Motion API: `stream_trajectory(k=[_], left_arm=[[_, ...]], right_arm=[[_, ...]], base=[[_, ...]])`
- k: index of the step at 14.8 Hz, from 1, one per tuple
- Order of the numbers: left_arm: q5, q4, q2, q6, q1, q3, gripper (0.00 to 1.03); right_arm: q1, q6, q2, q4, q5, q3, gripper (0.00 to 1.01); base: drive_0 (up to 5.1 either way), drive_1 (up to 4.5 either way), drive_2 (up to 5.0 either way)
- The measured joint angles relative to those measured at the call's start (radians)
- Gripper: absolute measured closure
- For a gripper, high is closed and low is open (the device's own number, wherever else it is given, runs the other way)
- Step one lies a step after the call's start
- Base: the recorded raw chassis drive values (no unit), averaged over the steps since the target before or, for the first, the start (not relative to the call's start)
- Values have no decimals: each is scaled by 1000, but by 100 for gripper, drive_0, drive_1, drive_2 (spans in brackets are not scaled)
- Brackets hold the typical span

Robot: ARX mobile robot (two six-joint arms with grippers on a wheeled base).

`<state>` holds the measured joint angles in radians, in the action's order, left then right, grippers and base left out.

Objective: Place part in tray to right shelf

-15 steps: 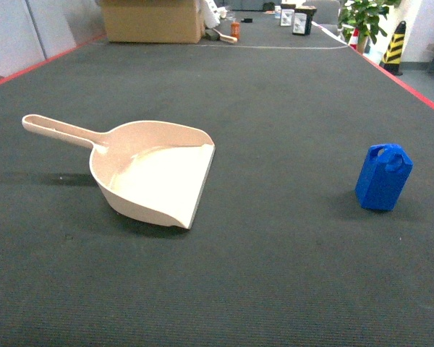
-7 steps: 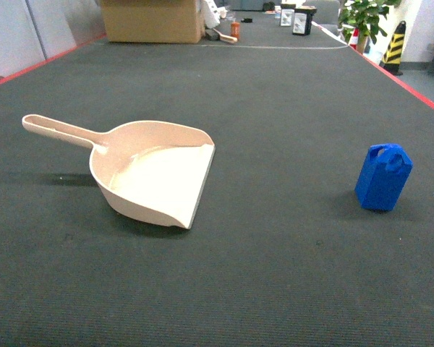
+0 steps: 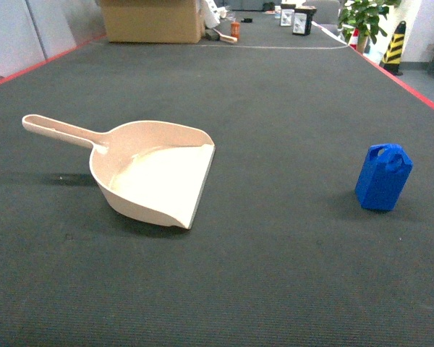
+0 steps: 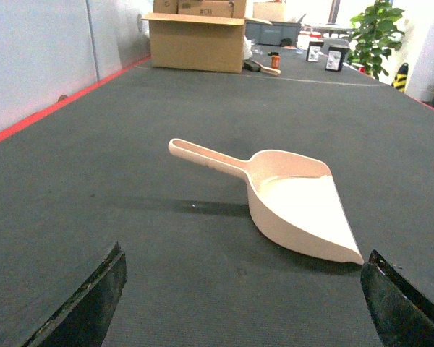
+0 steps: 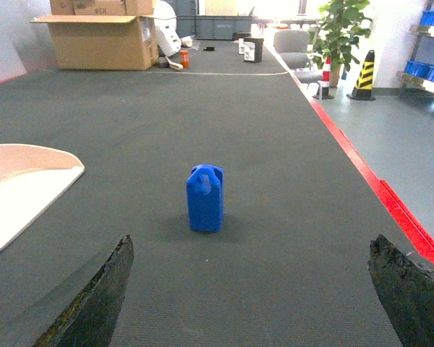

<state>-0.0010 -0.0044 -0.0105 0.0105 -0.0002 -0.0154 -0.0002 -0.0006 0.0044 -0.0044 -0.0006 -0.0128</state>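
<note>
— Beyond both sets of fingers, what room is there?
— Dark tabletop [image 3: 275, 101] runs far ahead; a red edge strip [image 5: 390, 206] borders it to the right of the right fingers [image 5: 409, 300], and another red strip [image 4: 36, 119] lies left of the left fingers [image 4: 87, 307].
— And the tray [image 3: 155, 173]?
— Ahead of the left gripper [image 4: 242, 300], between its spread fingers, lip toward the right one. Nothing lies inside it.
— The part [image 5: 205, 199]?
— Upright on the tabletop, ahead of the right gripper [image 5: 249, 300], nearer its left finger, untouched, well apart from the tray. Those fingers are spread wide too.
— Anything farther off?
— A cardboard box [image 4: 197, 43] and a potted plant [image 5: 338, 32] at the far end.
</note>
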Motion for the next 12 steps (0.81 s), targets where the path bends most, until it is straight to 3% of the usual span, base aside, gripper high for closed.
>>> stream_trajectory(k=[12], left_arm=[[0,0,0,0,0,0,5]], right_arm=[[0,0,0,0,0,0,3]], base=[[0,0,0]])
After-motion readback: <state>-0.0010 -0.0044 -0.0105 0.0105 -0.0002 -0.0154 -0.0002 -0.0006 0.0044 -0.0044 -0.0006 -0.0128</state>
